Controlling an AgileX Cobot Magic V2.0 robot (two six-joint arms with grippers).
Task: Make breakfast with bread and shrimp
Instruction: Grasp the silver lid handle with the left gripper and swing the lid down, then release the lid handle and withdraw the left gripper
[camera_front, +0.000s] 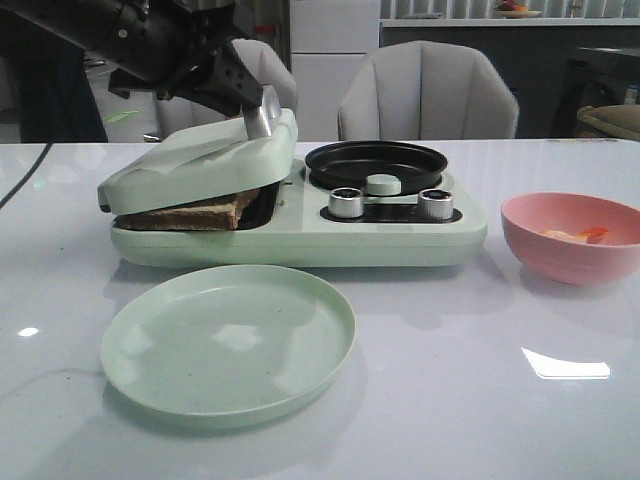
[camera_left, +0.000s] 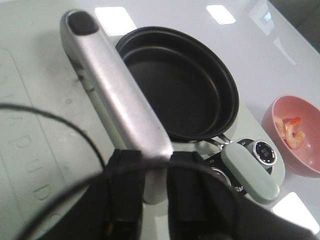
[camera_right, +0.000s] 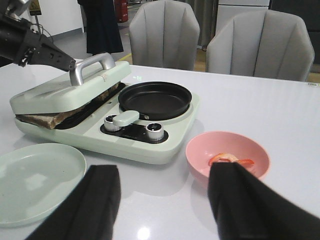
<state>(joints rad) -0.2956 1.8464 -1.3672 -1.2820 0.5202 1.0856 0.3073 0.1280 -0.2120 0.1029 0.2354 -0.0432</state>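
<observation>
We are seeing the left gripper (camera_front: 250, 105) at the silver handle (camera_front: 266, 112) of the sandwich press lid (camera_front: 200, 160); in the left wrist view both black fingers (camera_left: 125, 200) are at the handle's end, one on each side. The lid is sitting tilted, partly down over the bread (camera_front: 190, 213), of which only a brown-crusted edge is poking out between lid and base. We cannot tell how many slices are lying inside, since the lid is hiding the rest.

The press shares a pale green appliance (camera_front: 300, 240) with a round black pan (camera_front: 376, 162), which is sitting on the right half behind two silver knobs (camera_front: 346, 203). A dark cable is crossing the left wrist view and blurring part of the lid.

The shrimp (camera_front: 580, 235) are lying in the pink bowl (camera_front: 570, 240), standing on the table (camera_front: 450, 400) just right of the appliance. The bowl's near wall is hiding most of them in the front view; only pale curls with orange tails are peeking above the rim.

A pale green plate (camera_front: 228, 345) is lying in front of the press, holding nothing.

The right gripper (camera_right: 165, 200) is hovering with its two fingers spread wide apart, gripping nothing; its finger bases are cut off by the frame edge, and one finger is covering part of the bowl.
</observation>
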